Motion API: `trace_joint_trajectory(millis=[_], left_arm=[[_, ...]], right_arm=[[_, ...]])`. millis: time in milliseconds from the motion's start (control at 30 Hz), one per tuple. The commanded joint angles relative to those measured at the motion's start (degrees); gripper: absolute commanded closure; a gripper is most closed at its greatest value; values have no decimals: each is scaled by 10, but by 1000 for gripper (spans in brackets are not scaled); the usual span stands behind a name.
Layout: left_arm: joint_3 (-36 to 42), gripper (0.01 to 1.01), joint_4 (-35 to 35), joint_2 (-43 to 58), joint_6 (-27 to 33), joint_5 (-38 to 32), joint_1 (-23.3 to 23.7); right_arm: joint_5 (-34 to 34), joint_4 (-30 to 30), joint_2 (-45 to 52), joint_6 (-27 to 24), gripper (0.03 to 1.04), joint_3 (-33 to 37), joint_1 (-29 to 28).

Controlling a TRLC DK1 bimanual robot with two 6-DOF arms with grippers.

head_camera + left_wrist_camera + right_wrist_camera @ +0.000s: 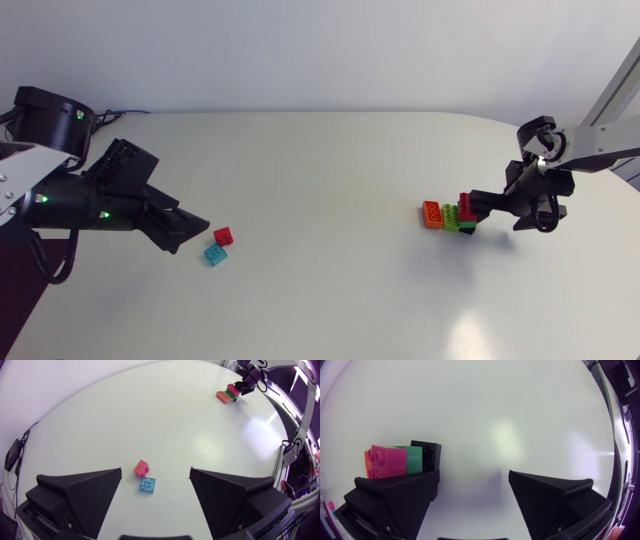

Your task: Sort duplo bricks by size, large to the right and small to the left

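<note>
The smooth white tabletop (320, 150) had a rounded far edge. The left end effector (156, 472), matte black with two broad wedge fingers, stood apart and gripped nothing. The right end effector (474, 474) also stood apart, with nothing between its fingers. Beside one finger, at the tabletop's right, five studded bricks were clustered: orange brick (432, 213), two green bricks (450, 214), pink brick (387, 460) and black brick (426, 452). At the left, just ahead of the left fingers, a small red brick (142, 468) lay just beside a small translucent blue brick (147, 484).
</note>
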Motion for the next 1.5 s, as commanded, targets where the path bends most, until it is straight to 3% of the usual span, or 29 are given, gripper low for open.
trace_joint_trajectory(millis=[0, 333, 633, 1100, 1467], left_arm=[[-14, 84, -4, -10, -6, 3, 4], [-14, 84, -7, -15, -6, 3, 10], [-14, 84, -8, -21, -10, 3, 5], [-15, 84, -43, -105, -42, 1, 6], [-89, 85, 1, -225, -136, -117, -32]], right_arm=[[-2, -2, 15, 3, 72, -14, 9], [5, 1, 3, 14, 72, -17, 22], [48, 0, -86, -10, 72, -38, -15], [57, -16, -246, -31, 72, -113, -15], [57, -8, -452, -30, 72, -224, 50]])
